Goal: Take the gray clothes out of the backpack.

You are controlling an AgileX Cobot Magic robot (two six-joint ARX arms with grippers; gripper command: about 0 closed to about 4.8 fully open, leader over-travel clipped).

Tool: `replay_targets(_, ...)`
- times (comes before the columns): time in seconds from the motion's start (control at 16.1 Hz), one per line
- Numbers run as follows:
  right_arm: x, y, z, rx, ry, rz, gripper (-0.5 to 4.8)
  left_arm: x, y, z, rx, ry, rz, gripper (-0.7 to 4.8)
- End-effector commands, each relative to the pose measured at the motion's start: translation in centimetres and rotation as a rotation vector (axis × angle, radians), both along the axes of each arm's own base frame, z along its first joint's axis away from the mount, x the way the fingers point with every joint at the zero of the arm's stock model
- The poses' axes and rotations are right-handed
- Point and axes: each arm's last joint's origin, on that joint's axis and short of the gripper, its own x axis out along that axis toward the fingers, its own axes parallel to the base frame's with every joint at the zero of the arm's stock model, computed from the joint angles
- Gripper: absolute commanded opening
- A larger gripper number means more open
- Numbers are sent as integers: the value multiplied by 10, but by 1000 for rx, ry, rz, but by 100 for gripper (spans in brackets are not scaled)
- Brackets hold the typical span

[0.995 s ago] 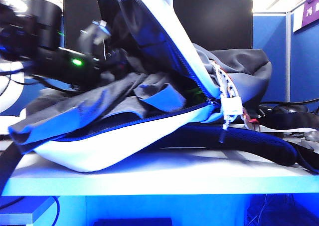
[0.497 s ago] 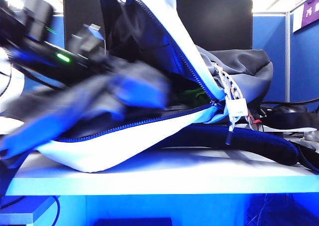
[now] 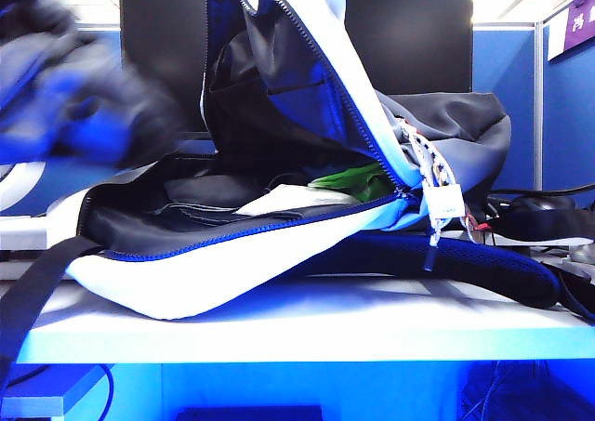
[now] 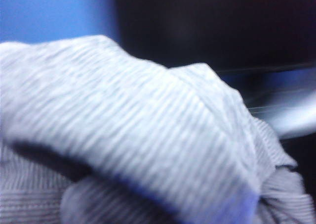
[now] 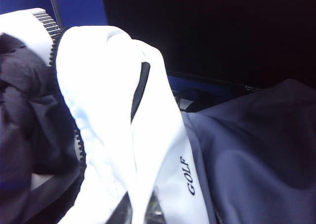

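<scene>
The pale backpack point(image 3: 232, 263) lies on its side on the table with its mouth open toward the left. Up at the far left, clear of the bag, the gray clothes point(image 3: 74, 96) hang in the air as a blurred bundle. In the left wrist view their ribbed fabric point(image 4: 148, 135) fills the lower part of the picture and covers my left gripper, which is shut on it. My right gripper point(image 5: 143, 211) pinches the white flap point(image 5: 108, 110) marked GOLF. It holds the flap point(image 3: 307, 77) up at the top edge of the exterior view.
Inside the open bag lie a green item point(image 3: 358, 181), a white item point(image 3: 293, 198) and a dark folded piece point(image 3: 204, 193). A braided cord with a white tag point(image 3: 444, 201) hangs at the zipper end. A black strap point(image 3: 37, 291) drops over the table point(image 3: 372, 323) edge. Black gear point(image 3: 539, 221) sits at right.
My left arm has swung up and to the left, pulling the gray clothes out of the backpack's mouth. The items underneath now show. The right gripper keeps the flap up.
</scene>
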Motion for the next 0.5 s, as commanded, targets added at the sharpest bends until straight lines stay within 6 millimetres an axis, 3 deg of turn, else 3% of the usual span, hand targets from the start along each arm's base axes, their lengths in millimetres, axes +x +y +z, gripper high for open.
replay_targets(0.06, -4, 0, 6, 13, 8, 39, -6, 12, 10, -16, 68, 52, 227, -5)
replay_targets(0.19, -5, 1, 2, -4, 39, 97, -6, 27, 15, -33, 82, 65, 324, 7)
replay_targets(0.31, -6, 2, 1, -6, 53, 164, -6, 35, 19, -43, 97, 62, 413, 201)
replay_targets(0.37, -7, 3, -1, -12, 70, 214, 3, 36, 20, -44, 117, 62, 430, 346)
replay_targets(0.44, -8, 3, -1, -15, 78, 227, 71, 36, 20, -43, 116, 54, 429, 351)
replay_targets(0.5, -8, 3, -1, -15, 78, 227, 217, 36, 19, -41, 108, 33, 412, 351)
